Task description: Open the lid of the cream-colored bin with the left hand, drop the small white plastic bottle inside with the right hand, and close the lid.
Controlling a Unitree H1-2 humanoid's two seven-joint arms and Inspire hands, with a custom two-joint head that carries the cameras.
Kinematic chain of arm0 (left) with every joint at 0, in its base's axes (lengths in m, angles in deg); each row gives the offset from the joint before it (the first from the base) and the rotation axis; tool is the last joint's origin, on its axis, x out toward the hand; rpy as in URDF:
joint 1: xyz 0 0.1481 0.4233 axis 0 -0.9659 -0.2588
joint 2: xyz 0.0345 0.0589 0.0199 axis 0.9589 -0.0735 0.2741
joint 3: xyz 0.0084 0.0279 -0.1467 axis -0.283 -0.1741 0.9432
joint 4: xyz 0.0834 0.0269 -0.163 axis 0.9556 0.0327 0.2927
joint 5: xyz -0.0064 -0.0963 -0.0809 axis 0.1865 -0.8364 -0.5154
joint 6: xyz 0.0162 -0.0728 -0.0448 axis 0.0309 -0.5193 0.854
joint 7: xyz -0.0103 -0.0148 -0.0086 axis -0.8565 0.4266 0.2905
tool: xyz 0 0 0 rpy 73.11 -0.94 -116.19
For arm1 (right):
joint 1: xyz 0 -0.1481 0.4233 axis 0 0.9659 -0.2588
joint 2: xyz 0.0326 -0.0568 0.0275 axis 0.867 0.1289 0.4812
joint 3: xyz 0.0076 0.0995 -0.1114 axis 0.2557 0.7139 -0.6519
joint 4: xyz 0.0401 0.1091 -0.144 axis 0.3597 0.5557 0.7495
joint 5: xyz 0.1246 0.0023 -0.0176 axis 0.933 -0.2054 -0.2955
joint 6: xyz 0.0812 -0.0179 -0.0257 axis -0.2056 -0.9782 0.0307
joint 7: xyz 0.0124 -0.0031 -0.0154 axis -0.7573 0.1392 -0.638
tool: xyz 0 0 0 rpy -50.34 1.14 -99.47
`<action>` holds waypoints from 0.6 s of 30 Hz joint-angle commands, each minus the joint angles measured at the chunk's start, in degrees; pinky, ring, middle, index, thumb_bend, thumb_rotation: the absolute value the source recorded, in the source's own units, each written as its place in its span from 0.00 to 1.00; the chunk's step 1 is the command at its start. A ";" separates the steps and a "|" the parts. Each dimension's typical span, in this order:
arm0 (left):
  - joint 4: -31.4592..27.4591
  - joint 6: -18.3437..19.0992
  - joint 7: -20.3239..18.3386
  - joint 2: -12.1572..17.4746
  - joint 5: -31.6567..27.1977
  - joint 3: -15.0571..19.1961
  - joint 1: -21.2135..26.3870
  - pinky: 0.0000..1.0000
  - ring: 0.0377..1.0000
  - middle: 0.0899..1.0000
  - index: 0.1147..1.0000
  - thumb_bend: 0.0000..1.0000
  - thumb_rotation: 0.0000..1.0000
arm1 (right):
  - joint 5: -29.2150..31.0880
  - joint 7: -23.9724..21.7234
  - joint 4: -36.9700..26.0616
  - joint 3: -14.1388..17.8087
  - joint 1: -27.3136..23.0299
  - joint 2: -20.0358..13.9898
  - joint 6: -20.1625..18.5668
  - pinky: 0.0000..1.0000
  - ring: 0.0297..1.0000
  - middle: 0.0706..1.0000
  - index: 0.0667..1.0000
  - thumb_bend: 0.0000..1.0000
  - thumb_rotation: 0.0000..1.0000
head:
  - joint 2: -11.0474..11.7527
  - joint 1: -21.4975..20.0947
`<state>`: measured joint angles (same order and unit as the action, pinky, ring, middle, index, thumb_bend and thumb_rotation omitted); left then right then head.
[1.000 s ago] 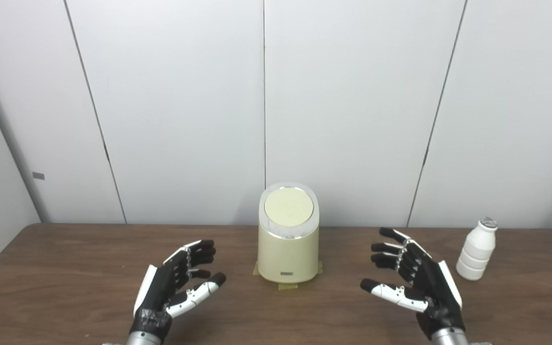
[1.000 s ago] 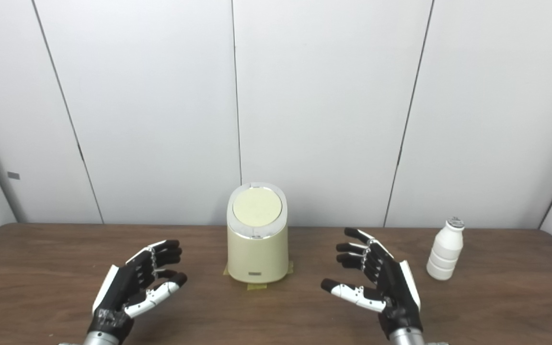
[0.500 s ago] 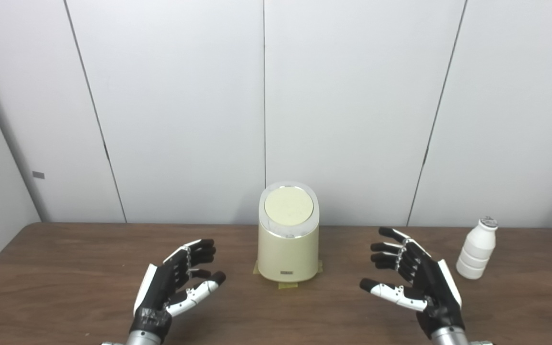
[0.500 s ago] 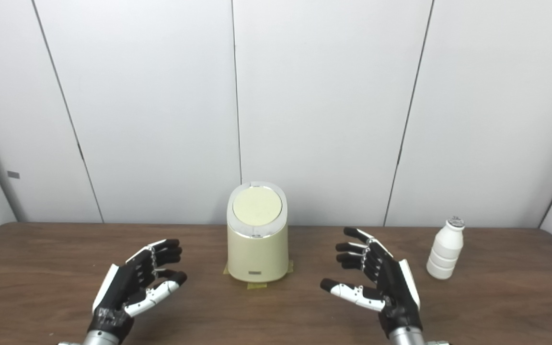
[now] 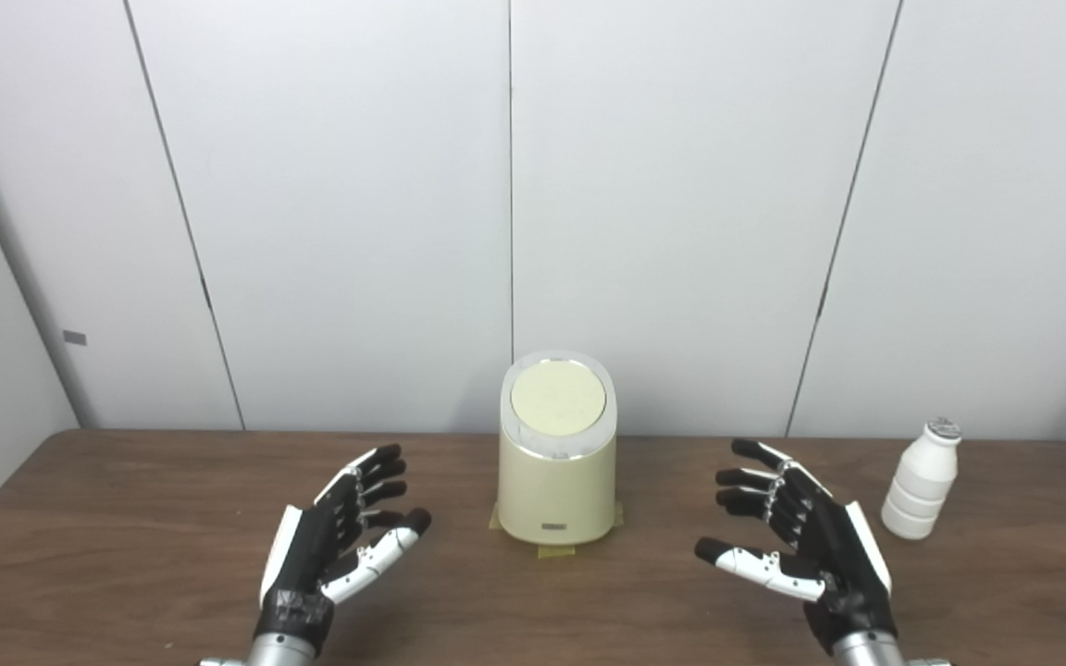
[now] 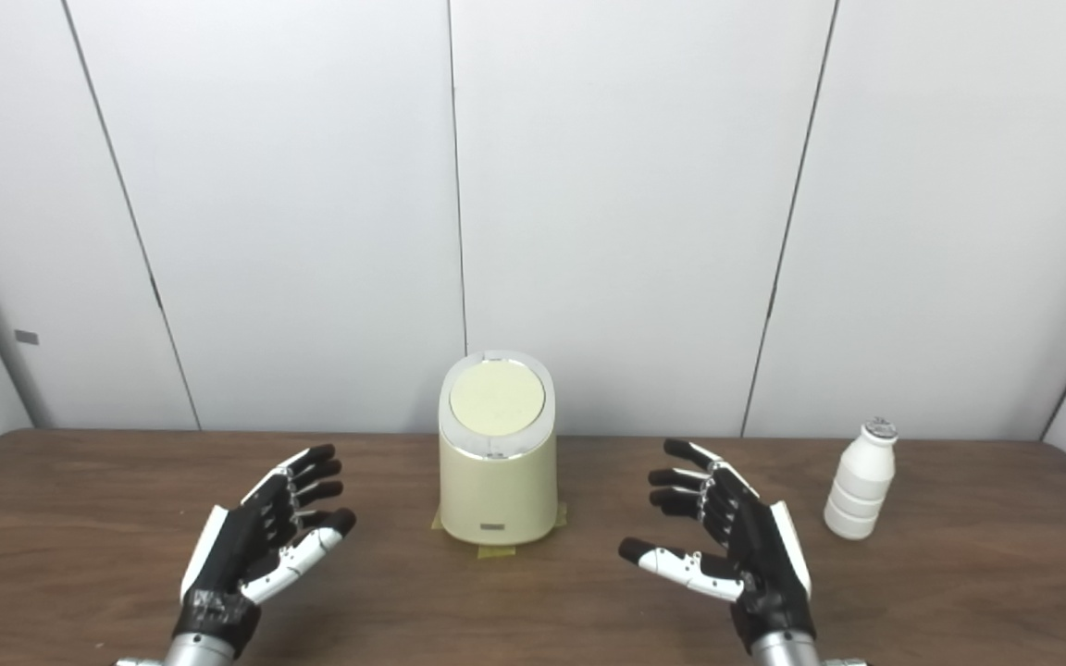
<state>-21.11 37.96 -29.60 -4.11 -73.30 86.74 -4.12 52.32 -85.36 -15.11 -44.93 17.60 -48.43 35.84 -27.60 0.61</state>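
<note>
Left eye view
bin (image 5: 556, 486): cream, sits upright mid-table, closer to the back edge, with bits of tape peeking out under its base
lid (image 5: 558, 399): round, pale, sitting flat down in the silver rim, so it's closed
bottle (image 5: 920, 480): small and white, standing upright way over on the right side of the table, well apart from the bin
left hand (image 5: 334, 546): hovering over the table left of the bin, palm turned inward, fingers spread and holding nothing, not touching the bin
right hand (image 5: 797, 541): between bin and bottle, palm facing in, fingers fanned out, empty, clear of both
table (image 5: 126, 518): dark wood grain, plain grey panel wall behind it

Right eye view
bin (image 6: 497, 481): same deal, just left of centre here, lid (image 6: 497, 399) down
bottle (image 6: 860, 481): upright near the right end, grey cap on top
left hand (image 6: 260, 546): spread open, nothing in it, a gap between it and the bin
right hand (image 6: 727, 546): open too, thumb pointing toward the bin, bottle off to its right and untouched
</note>
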 commanded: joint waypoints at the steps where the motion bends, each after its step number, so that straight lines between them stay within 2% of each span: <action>1: -2.42 0.05 1.44 -0.60 0.64 0.17 4.47 0.76 0.85 0.87 0.91 0.76 0.39 | 0.69 -0.31 -0.87 0.24 -2.48 -0.53 2.80 0.64 0.62 0.63 0.73 0.75 0.08 | 0.15 0.23; 2: -2.60 0.48 1.70 -0.79 0.90 0.14 4.97 0.84 0.87 0.89 0.93 0.77 0.41 | 0.85 -0.38 -0.65 0.28 -2.53 -0.57 3.06 0.63 0.62 0.63 0.73 0.75 0.07 | 0.24 0.30; 4: -2.71 1.21 2.25 -0.92 1.69 -0.12 6.74 0.93 0.91 0.92 0.96 0.77 0.42 | 0.88 -0.33 -0.16 0.36 -2.58 -0.63 3.46 0.63 0.62 0.63 0.73 0.75 0.07 | 0.43 0.47; 9: -2.60 4.54 3.29 -1.05 4.28 -0.70 12.03 0.96 0.94 0.93 0.98 0.80 0.45 | 1.21 -0.48 0.40 0.33 -2.56 -0.68 3.88 0.61 0.61 0.63 0.73 0.75 0.07 | 0.86 0.50; 13: -2.89 10.06 4.51 -1.57 6.69 -1.11 16.63 0.98 0.97 0.93 0.98 0.82 0.43 | 1.05 -0.47 0.49 0.21 -2.44 -0.68 4.12 0.61 0.61 0.64 0.73 0.75 0.08 | 1.11 0.51; 18: -1.84 13.15 5.28 -2.16 8.35 -2.07 20.29 1.00 1.00 0.98 0.99 0.83 0.40 | 0.17 -0.07 0.31 -0.05 -2.40 -0.52 4.05 0.59 0.61 0.64 0.72 0.75 0.09 | 1.33 0.07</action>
<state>-21.82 51.31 -25.25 -6.08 -66.00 85.01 12.63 52.81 -85.65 -13.51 -44.92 17.45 -48.70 37.86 -26.28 0.62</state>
